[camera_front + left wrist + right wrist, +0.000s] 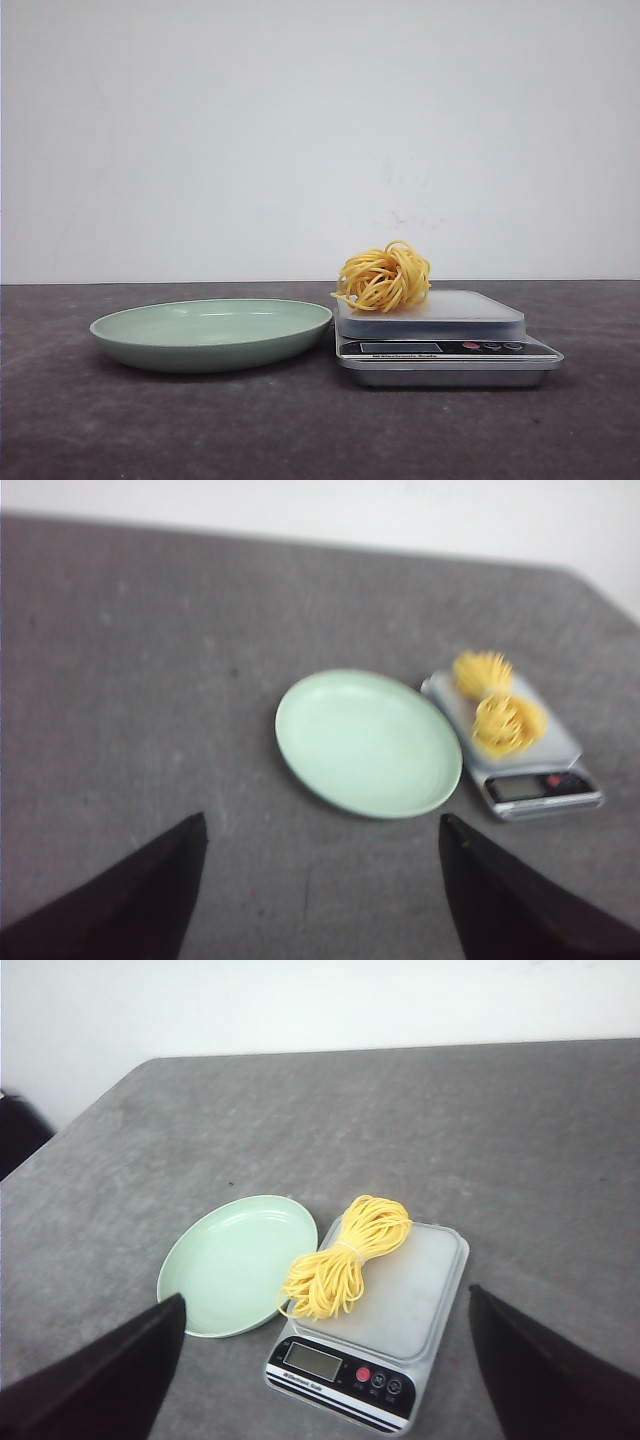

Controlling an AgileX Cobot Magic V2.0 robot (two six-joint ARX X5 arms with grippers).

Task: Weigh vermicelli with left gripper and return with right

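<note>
1. Vermicelli [384, 277] sits on the scale [445, 345], on the platform's left part, the side toward the plate [211, 334]. A few strands hang just over that platform edge.
2. Right wrist view: the bundle [340, 1258] lies lengthwise along the platform side nearest the plate, one end reaching toward the plate rim. Rest of the platform [405, 1290] is bare.
3. Scale display [311, 1360] and buttons face the desk's near edge; reading is too small to tell.
4. Pale green plate has nothing in it and sits just beside the scale on its left, rims near or touching; cannot tell which.
5. Left jaws [320, 890]: wide, both fingers spread, nothing between them. Held above the desk [150, 680], well apart from the bundle [500, 710], which shows far off beyond the plate [365, 742]. View is blurred.
6. Right jaws [325, 1380]: wide as well, holding nothing. Above the desk on the near-edge side of the scale; the bundle shows between the two fingers but well clear of them, no contact.
7. Neither arm appears in the front view; only plate, scale and bundle on the dark grey desk [100, 420].
</note>
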